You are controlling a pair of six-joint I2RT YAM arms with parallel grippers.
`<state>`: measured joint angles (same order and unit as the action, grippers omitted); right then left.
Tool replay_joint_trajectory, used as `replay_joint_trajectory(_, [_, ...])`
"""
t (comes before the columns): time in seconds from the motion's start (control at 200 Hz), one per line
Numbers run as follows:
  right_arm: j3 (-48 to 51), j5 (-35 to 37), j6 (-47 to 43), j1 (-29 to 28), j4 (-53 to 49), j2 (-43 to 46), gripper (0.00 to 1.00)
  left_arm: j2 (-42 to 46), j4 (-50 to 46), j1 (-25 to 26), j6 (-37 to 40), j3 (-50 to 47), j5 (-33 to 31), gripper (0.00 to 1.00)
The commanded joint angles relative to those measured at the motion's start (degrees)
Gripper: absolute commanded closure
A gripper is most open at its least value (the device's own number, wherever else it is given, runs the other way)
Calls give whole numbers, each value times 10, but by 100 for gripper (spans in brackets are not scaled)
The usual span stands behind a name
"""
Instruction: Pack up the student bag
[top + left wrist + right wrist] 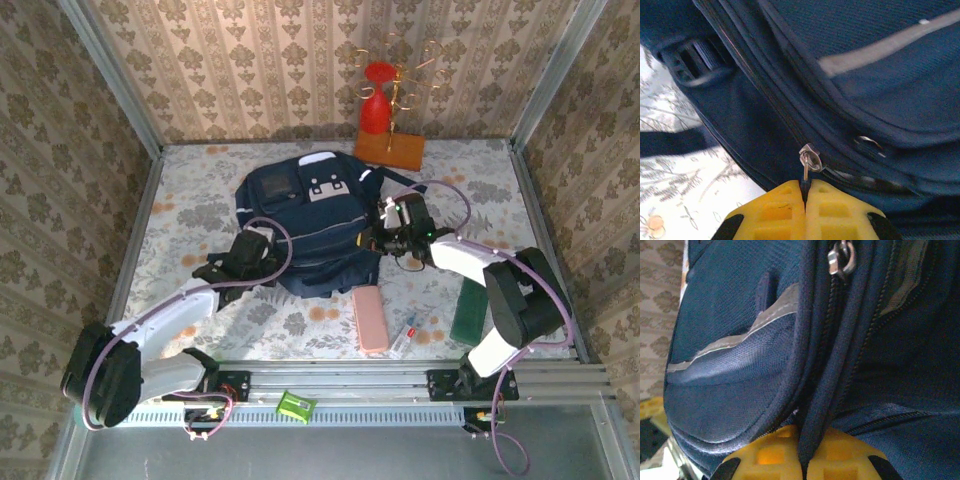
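The student bag (300, 215) lies flat mid-table, a dark navy backpack with its grey-white front patch facing up. My left gripper (255, 252) is at the bag's lower left side. In the left wrist view its yellow fingers (782, 210) are shut on the thin pull tab of a silver zipper slider (811, 157). My right gripper (385, 238) is at the bag's right side. Its jaws (807, 439) are shut on a rounded navy piping seam (822, 390) of the bag. A second zipper slider (841, 260) hangs further up that seam.
A pink pencil case (370, 318), a small pen-like item (403, 340) and a dark green book (468, 310) lie near the front right. A red vase and gold wire stand on a wooden base (390, 148) sit at the back. A green object (296, 404) rests on the front rail.
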<state>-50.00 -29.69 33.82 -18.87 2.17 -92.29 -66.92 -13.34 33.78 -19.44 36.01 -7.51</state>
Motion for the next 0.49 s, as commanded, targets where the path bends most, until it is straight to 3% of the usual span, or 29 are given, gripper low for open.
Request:
replay_joint_trajectory(0.0, [-43, -32, -98, 43, -92, -11, 100, -18, -8, -40, 20, 18, -81, 100])
replay_joint_trajectory(0.31, [-134, -51, -197, 57, -207, -49, 100, -105, 79, -120, 61, 55, -36, 100])
replay_joint_trajectory(0.49, [-175, -39, -215, 61, -241, -73, 100, -117, 129, -133, 72, 60, 71, 100])
